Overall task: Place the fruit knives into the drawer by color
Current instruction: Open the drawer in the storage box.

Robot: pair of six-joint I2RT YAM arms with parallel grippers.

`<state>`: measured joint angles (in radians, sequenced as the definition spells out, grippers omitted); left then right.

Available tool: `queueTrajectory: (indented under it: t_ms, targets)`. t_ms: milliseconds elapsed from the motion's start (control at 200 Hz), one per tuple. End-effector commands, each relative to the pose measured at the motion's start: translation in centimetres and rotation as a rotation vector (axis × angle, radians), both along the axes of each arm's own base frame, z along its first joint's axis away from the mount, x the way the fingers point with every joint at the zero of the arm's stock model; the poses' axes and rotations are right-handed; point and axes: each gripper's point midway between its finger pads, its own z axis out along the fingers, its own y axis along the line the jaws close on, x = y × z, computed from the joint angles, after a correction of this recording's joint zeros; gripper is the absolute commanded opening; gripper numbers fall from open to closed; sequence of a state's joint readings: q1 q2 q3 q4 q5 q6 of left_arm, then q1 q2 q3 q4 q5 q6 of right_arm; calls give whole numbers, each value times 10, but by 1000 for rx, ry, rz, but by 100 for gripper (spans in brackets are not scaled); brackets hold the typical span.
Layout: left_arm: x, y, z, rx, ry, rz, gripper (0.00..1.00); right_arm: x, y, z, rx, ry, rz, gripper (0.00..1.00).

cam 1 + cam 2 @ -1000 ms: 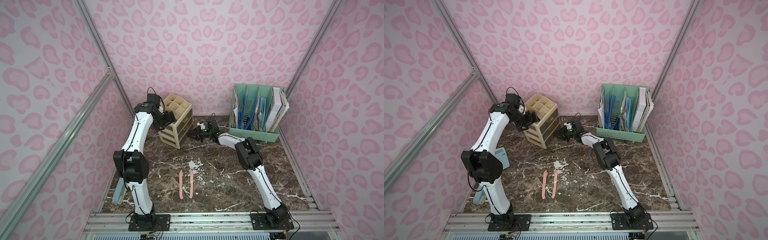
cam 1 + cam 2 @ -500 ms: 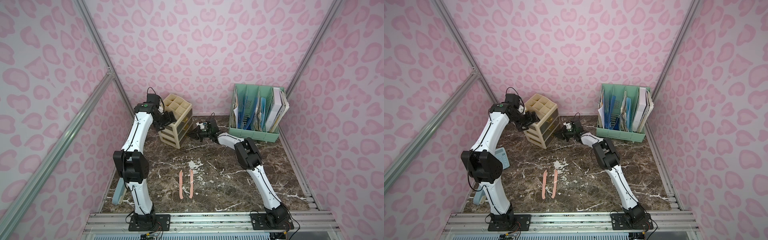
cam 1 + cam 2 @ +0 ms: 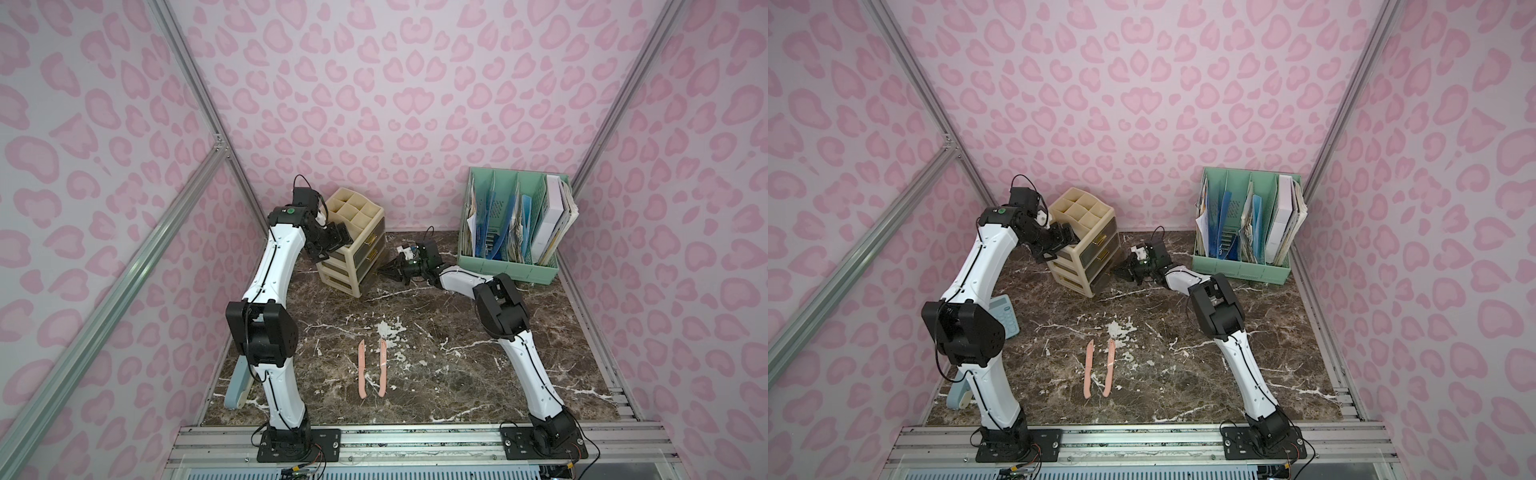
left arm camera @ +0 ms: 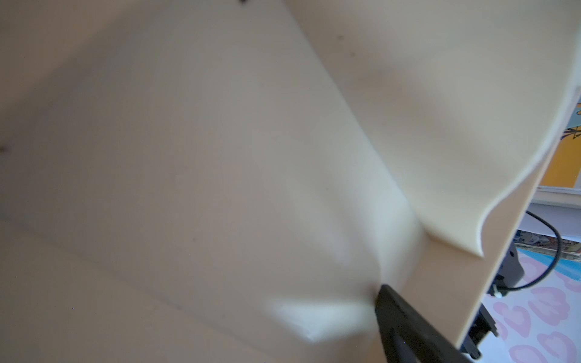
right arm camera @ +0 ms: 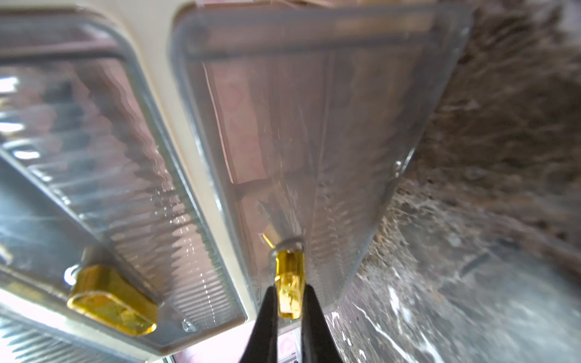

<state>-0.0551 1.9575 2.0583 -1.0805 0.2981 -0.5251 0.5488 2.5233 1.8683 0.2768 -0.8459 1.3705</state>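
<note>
Two salmon pink fruit knives (image 3: 362,369) (image 3: 382,367) lie side by side on the marble table, seen in both top views (image 3: 1089,369) (image 3: 1108,367). The cream drawer unit (image 3: 353,249) (image 3: 1086,249) stands at the back left with its lowest clear drawer slightly open and the others closed. My right gripper (image 3: 385,272) (image 3: 1122,272) (image 5: 289,298) is shut on the amber handle (image 5: 289,276) of the lowest drawer (image 5: 314,125). My left gripper (image 3: 337,243) (image 3: 1065,245) is open wide against the unit's back left side. Only one black finger (image 4: 402,323) shows, against the cream wall (image 4: 220,157).
A green file rack (image 3: 515,257) full of folders stands at the back right. A blue calculator (image 3: 1005,318) lies by the left wall, and a pale blue object (image 3: 237,388) lies near the left arm's base. The middle drawer's amber handle (image 5: 110,298) sits beside the held one.
The right gripper's jaws have closed a little onto the drawer handle. The left arm, the drawer unit and the two pink knives have not moved.
</note>
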Motion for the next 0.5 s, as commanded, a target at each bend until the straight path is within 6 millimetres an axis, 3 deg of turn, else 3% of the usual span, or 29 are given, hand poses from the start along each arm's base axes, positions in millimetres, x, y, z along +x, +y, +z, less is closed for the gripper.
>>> queueTrajectory:
  t_ms: [0,500]
  targets:
    - [-5,5,-6,15,36,17,91,-1,-5,5,2,-14,-3,2]
    - [-6,6,-4,16,31,20,91,-14,-36,11,-9,-24,-33,2]
